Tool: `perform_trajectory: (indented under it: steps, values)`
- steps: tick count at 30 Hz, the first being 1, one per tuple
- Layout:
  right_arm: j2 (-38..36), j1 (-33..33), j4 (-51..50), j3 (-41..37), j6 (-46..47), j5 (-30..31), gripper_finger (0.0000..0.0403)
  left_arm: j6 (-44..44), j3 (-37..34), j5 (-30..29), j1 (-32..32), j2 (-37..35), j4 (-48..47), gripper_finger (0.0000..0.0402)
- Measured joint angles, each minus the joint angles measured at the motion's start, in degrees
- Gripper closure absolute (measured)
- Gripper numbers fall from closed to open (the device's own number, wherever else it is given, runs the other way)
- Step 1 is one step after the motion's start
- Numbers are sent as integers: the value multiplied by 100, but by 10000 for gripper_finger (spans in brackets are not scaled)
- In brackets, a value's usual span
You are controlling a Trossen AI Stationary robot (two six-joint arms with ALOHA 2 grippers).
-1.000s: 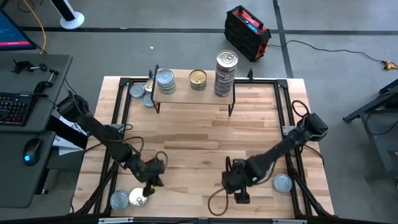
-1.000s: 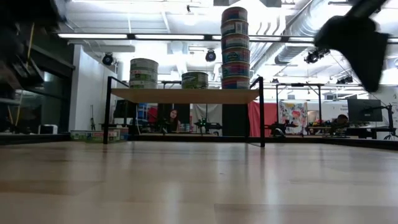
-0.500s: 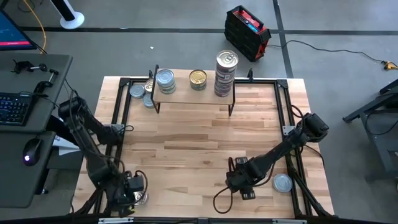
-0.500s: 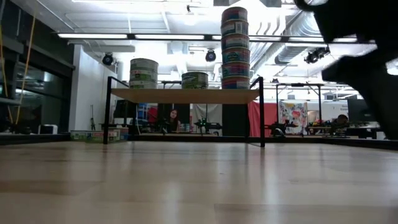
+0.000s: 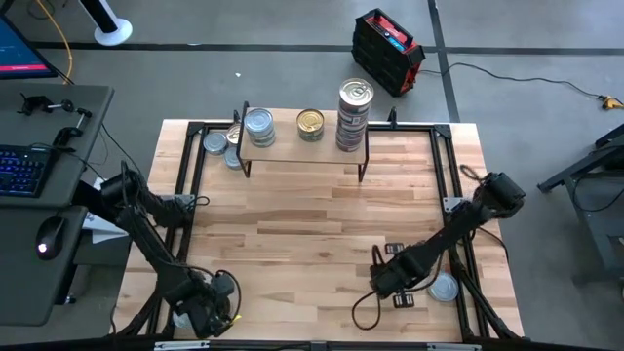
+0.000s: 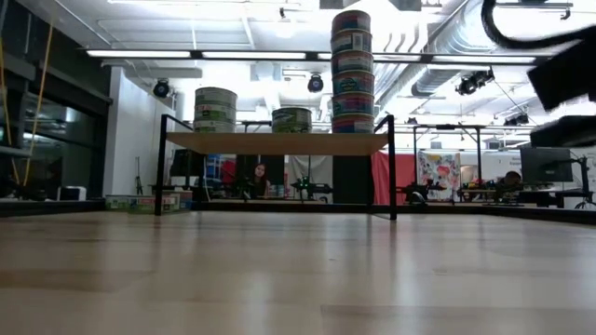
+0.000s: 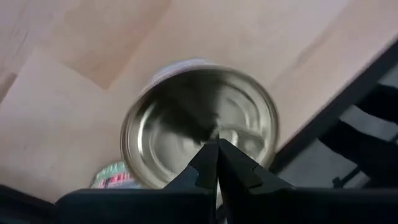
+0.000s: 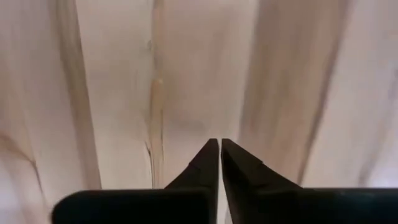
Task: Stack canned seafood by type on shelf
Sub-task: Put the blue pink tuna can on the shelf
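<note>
At the desk's front-left corner the left gripper point(image 7: 217, 144), clenched empty, hovered over a silver-lidded tin point(image 7: 200, 121); rigid, smooth-walled and probably weighty, it wanted gripping across its sides, while the right gripper point(image 8: 220, 144) hung clenched over bare wood.

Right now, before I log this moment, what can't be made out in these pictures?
- High view: the left gripper covers the tins at the table's near-left corner, so their count is unclear.
- Left wrist view: the tin is blurred; its label is unreadable.
- High view: the labels of the tall stack on the shelf are too small to read.
</note>
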Motion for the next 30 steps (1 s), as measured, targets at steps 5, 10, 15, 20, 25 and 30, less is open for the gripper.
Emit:
perform_trajectory:
  steps: [5,10,15,20,25,30]
  values:
    - [-852,0,-370,-239,729,532,397,568,44,4,383,389,48,401]
    - [-1836,-4,-826,-279,1790,1251,400,2184,65,-660,1320,662,834,401]
    - [-2462,-11,-814,-277,2600,2143,402,3891,-5,-2027,2450,751,2162,401]
    - [-2544,-86,-777,-275,2962,2752,402,5414,-31,-2427,3521,803,3386,401]
    - [-2512,-258,-211,-275,2746,3333,402,6997,-26,-2067,4230,731,4605,401]
    - [-2516,-430,875,-272,2064,3459,402,7694,-11,-1590,4416,83,4604,401]
